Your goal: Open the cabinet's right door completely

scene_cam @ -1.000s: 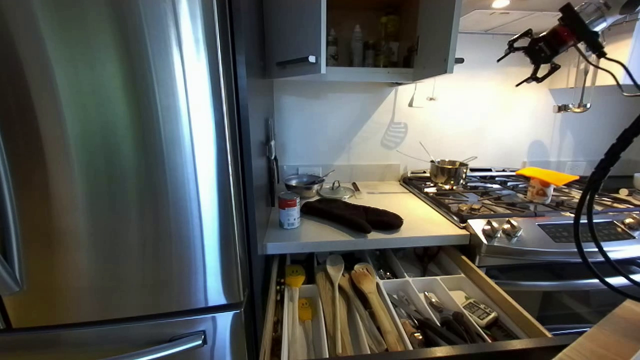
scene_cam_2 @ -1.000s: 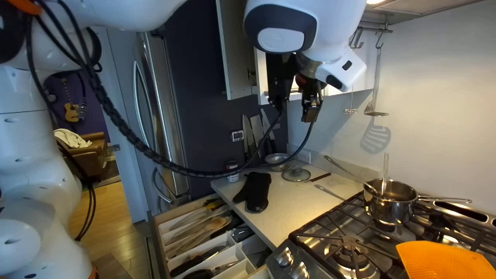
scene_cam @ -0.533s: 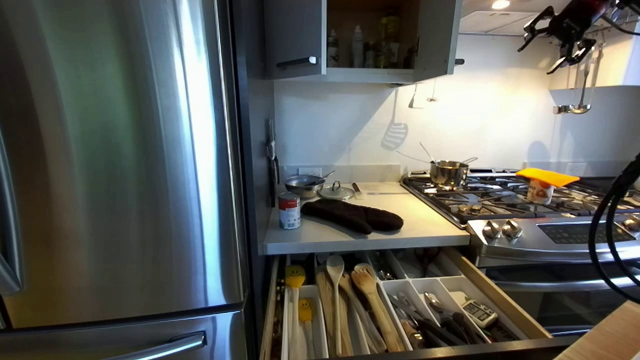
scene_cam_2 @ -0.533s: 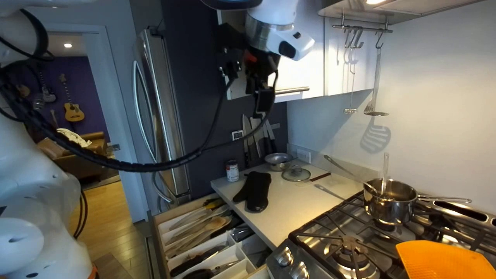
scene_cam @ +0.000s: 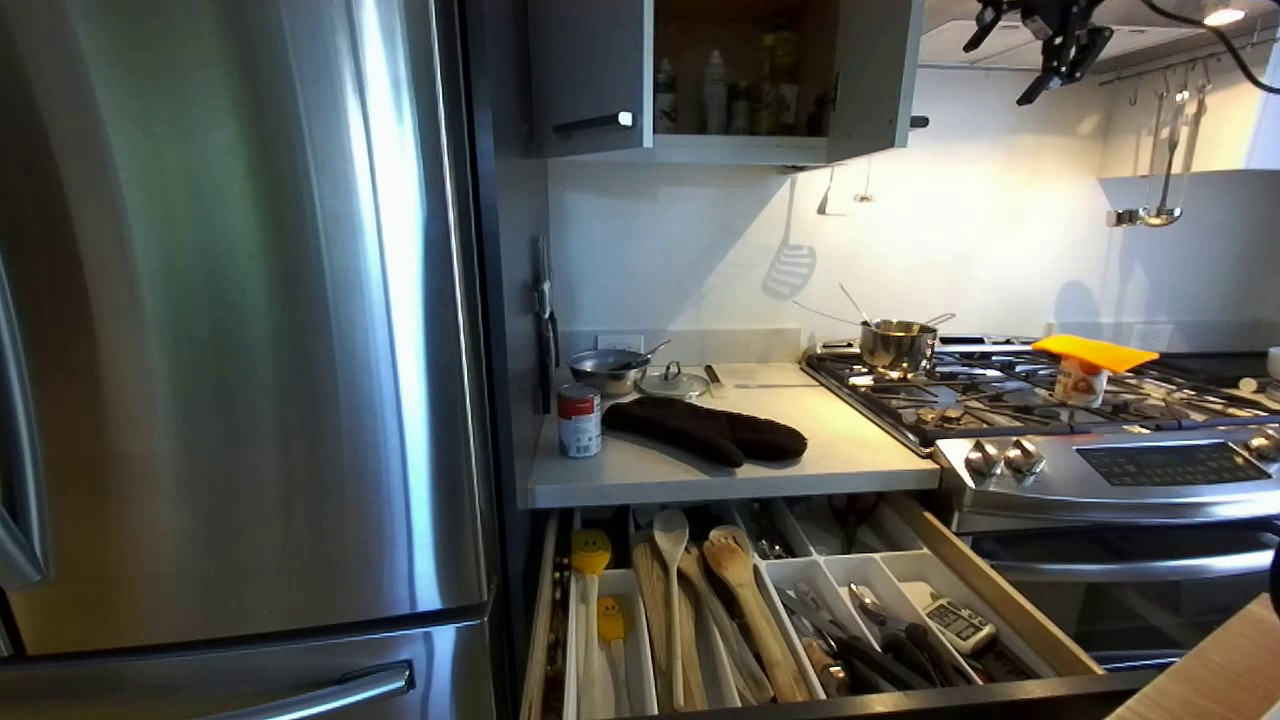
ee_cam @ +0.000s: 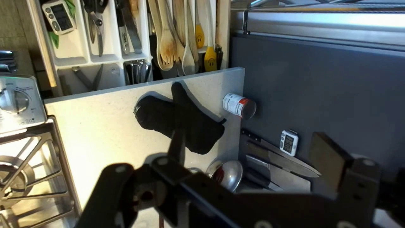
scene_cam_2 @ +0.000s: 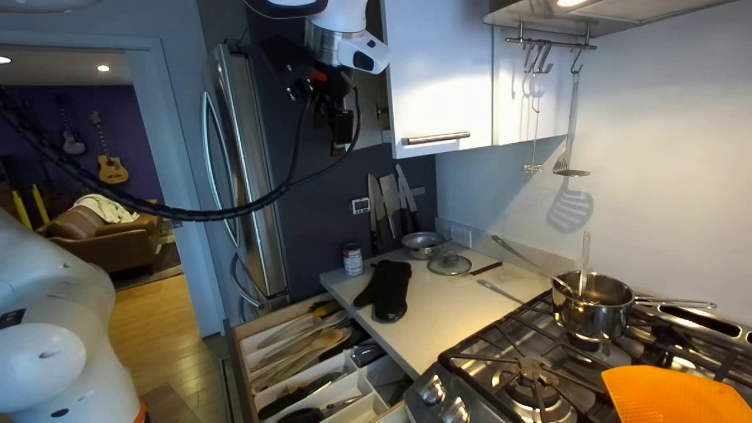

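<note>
The cabinet (scene_cam: 740, 150) is mounted on the wall (scene_cam: 665, 240) above the counter (scene_cam: 850, 440), to the right of the fridge (scene_cam: 250, 300) as I face it. Its right door (scene_cam: 872, 80) stands swung outward with the inner face visible; whether it is at full travel, I cannot tell. In an exterior view, its handle (scene_cam_2: 436, 138) runs level across the lower part of the outer face. The left door (scene_cam: 590, 75) is also swung out, and bottles (scene_cam: 714, 92) stand inside, in the opening between the two. The gripper (ee_cam: 250, 142) is suspended in the air with its two jaws spread wide apart; in both exterior views it is separate from the right door. Below, the counter carries a can (scene_cam: 579, 422), a mitt (scene_cam: 690, 425) and a metal bowl (scene_cam_2: 420, 252). Under the counter, a drawer (scene_cam: 1000, 590) is pulled out, with wooden spoons (scene_cam: 735, 570) lying lengthwise in it.
</note>
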Controlling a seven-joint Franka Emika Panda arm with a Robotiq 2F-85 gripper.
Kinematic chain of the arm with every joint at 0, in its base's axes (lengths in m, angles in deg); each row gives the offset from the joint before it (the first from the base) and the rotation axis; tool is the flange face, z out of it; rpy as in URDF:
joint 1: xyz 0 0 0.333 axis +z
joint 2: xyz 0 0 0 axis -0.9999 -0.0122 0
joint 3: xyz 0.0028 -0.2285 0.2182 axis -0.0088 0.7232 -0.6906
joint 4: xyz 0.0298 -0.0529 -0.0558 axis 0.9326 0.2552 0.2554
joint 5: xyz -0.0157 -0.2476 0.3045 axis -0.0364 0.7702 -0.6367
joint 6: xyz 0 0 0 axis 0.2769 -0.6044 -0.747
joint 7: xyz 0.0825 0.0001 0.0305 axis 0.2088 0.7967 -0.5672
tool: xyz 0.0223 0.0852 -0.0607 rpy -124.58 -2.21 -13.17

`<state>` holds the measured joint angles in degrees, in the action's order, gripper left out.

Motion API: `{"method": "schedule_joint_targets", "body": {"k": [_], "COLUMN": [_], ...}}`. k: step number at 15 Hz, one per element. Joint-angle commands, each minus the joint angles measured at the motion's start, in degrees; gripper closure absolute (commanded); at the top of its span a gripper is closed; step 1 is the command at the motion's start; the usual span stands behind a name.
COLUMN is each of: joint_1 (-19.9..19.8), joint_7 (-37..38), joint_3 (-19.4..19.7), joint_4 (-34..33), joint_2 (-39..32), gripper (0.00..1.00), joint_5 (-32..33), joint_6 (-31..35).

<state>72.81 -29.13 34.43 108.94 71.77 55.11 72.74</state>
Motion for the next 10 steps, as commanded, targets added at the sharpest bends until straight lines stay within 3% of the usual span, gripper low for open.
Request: {"method": "schedule_joint_targets", "body": {"k": [1,4,10], "joint_1": [1.76,1.62,3.45], "joint_7": [0.47,0.33,5.13], "joint_3": [1.36,1.87,-7.39], "joint_4": [-0.03,0.43,-0.42], "joint_2": [0.14,0.14,8.07], "gripper": [0.00,0.00,0.00], "joint_5": [0.56,0.52,9.66], "joint_6": [0.18,0.25,12.50]}}
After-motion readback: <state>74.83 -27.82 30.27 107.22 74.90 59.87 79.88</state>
